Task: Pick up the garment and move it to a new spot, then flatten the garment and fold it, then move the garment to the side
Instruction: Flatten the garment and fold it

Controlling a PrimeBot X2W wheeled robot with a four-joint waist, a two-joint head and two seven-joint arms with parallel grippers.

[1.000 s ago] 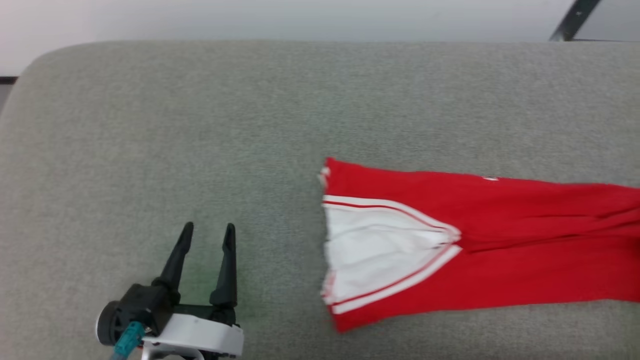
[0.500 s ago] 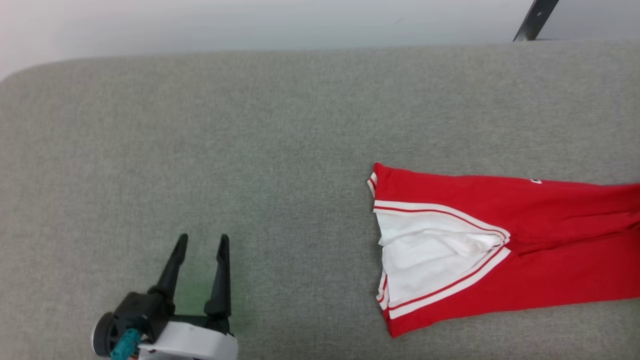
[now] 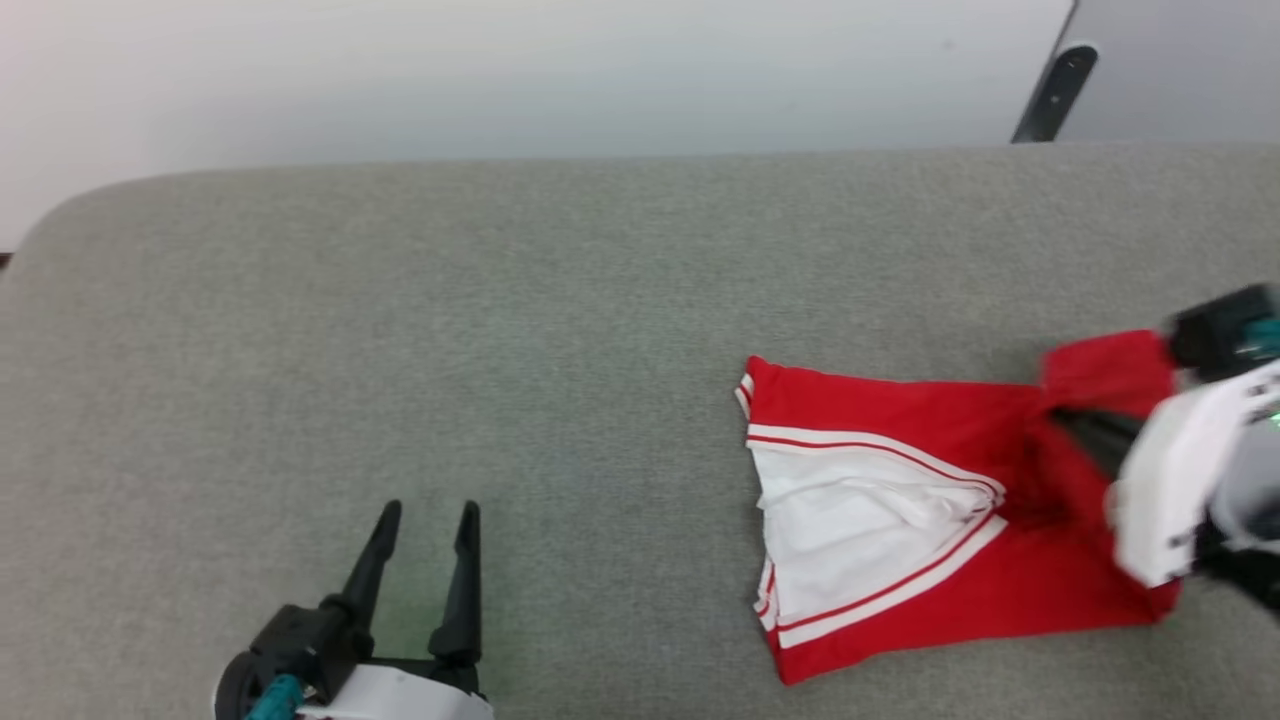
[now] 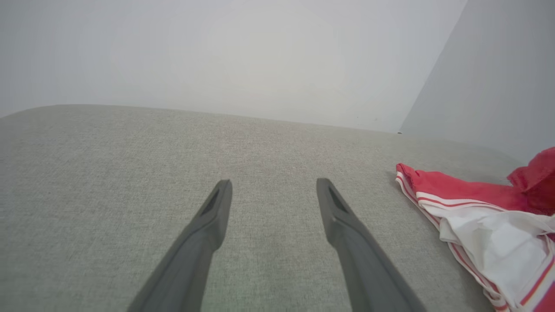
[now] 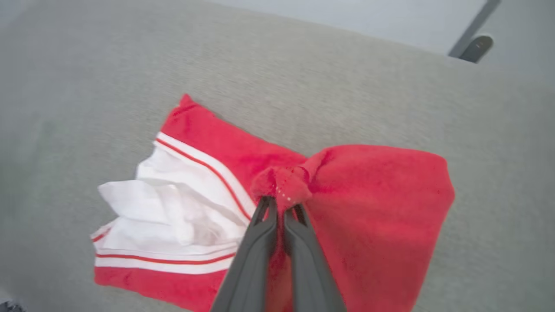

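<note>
Jaws: right gripper pinched on bunched red garment; left gripper spread wide, empty, over grey fabric surface

i read the garment as soft knit cloth, matt, slightly fuzzy in the red, the white sleeve panel thinner and crumpled. the grey cushion is coarse woven upholstery, matt and grainy. left gripper fingers look like dark matt plastic, smooth; right gripper fingers the same. the wrist shell is smooth white plastic with a slight sheen. wall: smooth, matt, pale.
</note>
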